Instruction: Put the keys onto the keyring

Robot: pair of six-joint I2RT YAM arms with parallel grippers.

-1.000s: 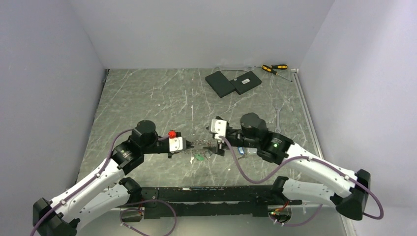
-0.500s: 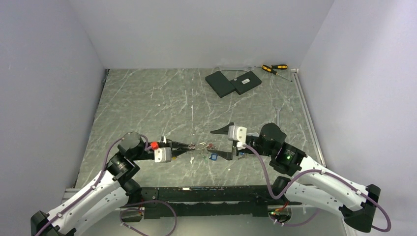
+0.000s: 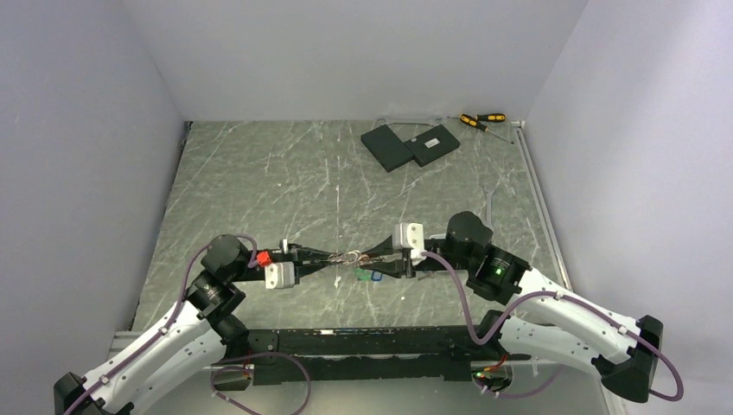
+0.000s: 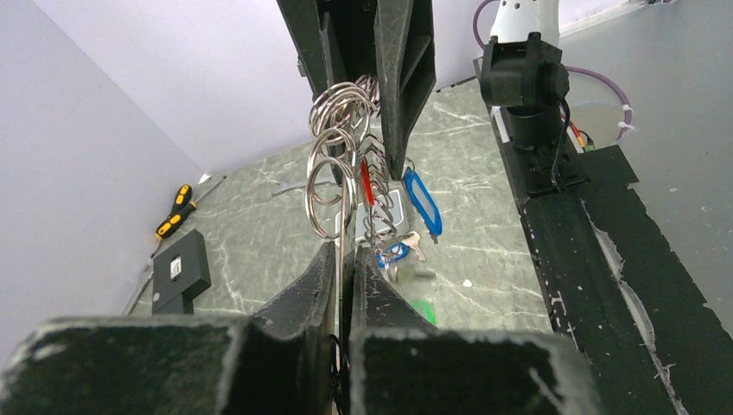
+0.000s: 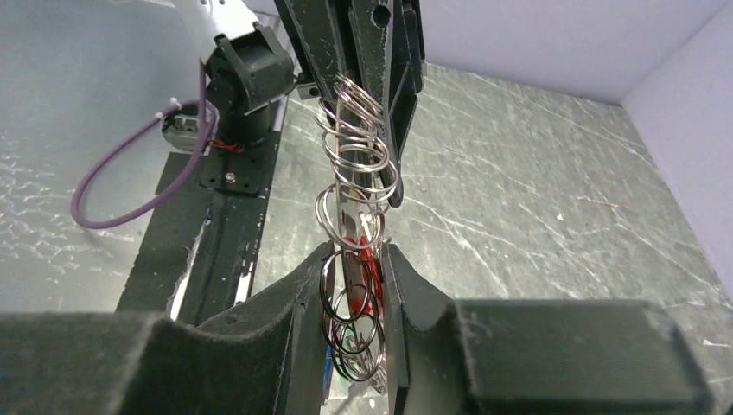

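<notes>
Black base rail (image 3: 372,341): lower frame, along the near table edge. Table (image 3: 259,173): grey-green, marbled, white walls on three sides. Upper right: two black slabs (image 3: 411,145), screwdrivers (image 3: 481,119). Keyring (image 3: 353,257): centre frame, held above the table, blue key (image 4: 423,201) hanging. Left jaws: pinched onto the keyring; right jaws: still part open around its opposite end.
</notes>
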